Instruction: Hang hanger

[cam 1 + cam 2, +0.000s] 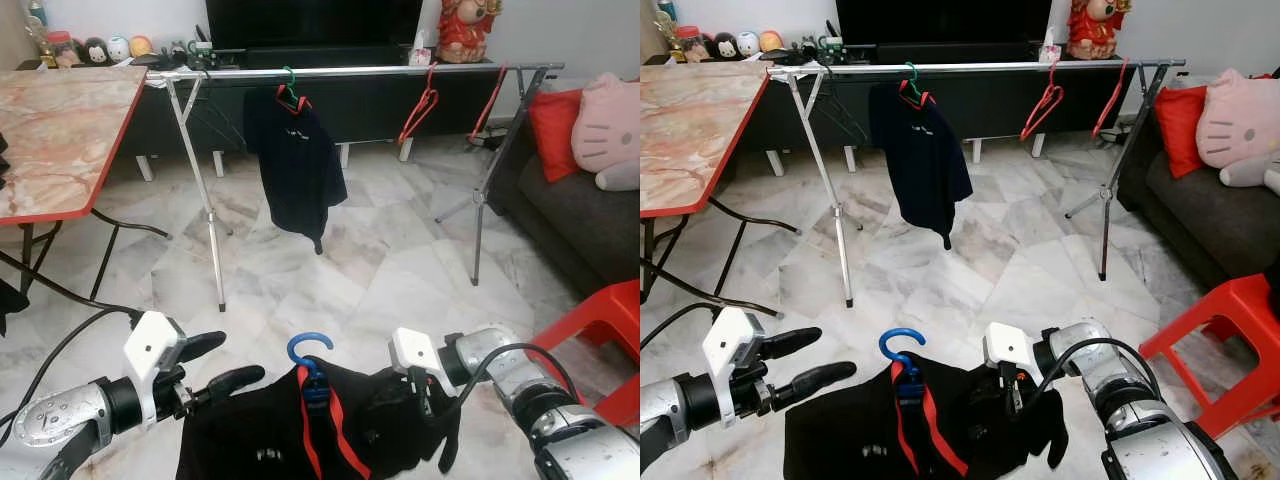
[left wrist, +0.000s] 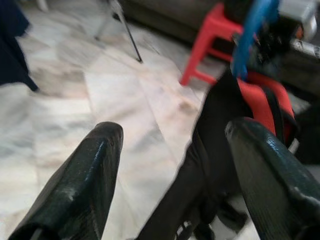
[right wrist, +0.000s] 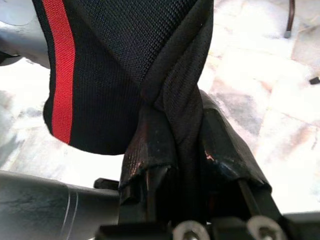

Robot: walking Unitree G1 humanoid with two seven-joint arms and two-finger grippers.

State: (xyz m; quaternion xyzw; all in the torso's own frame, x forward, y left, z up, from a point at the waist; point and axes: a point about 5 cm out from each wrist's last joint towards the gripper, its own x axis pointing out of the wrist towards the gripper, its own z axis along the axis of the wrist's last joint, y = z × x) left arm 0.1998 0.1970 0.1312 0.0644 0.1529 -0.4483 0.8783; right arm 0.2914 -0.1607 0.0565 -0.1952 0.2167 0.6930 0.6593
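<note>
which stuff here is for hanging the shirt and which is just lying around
For the job:
- blue hanger
- black shirt on it, pinched by the right gripper
- left gripper, open beside it
- clothes rail

Just around:
- hung shirt
- red hangers
- marble table
- red stool
- sofa

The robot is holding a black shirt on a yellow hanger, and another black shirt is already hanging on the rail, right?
Not quite. The hanger in the held black shirt is blue, not yellow; the left eye view shows its blue hook. The rest holds: the right gripper pinches the fabric, and another black shirt hangs on the rail.
</note>
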